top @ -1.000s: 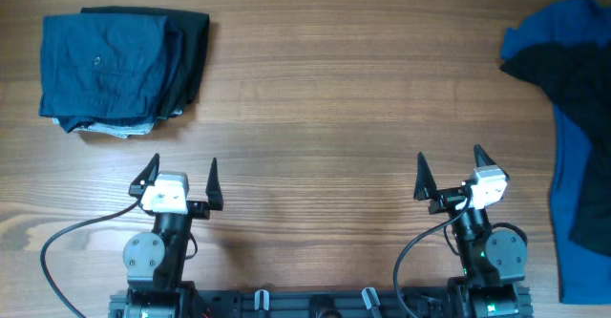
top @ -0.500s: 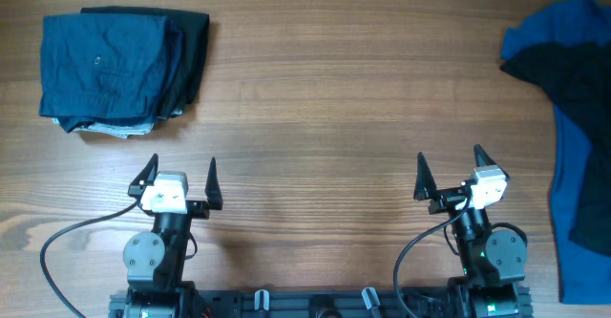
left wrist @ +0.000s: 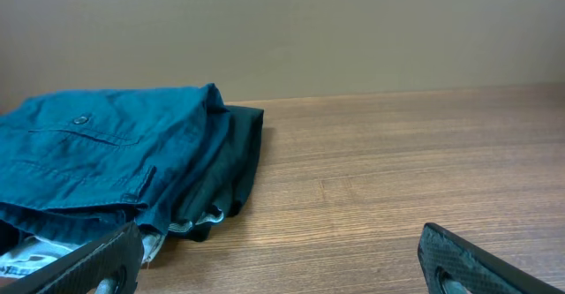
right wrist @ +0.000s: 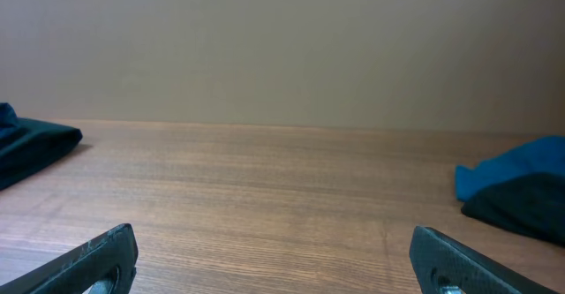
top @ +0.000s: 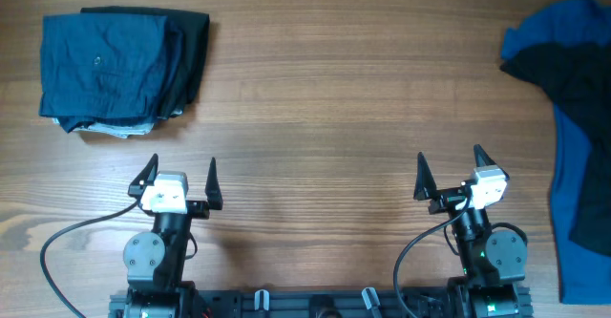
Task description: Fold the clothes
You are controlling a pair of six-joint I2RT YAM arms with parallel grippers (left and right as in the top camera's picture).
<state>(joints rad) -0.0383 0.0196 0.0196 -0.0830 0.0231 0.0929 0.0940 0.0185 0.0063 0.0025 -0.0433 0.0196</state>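
Observation:
A loose heap of clothes lies at the table's right edge: a black garment [top: 580, 108] sprawled over a bright blue one [top: 573, 199], both partly cut off by the frame. The right wrist view catches the heap's far end, with the black garment [right wrist: 521, 207]. My left gripper [top: 179, 178] and right gripper [top: 449, 172] sit near the front edge, both open and empty, the right one close to the heap. The left gripper [left wrist: 282, 260] and the right gripper [right wrist: 274, 263] have only bare wood between their jaws.
A folded stack [top: 119, 68] of navy and dark garments rests at the back left, seen as a folded stack [left wrist: 115, 166] just ahead of the left fingers. The wooden table [top: 334, 98] stretches between the two piles. A plain wall bounds the far edge.

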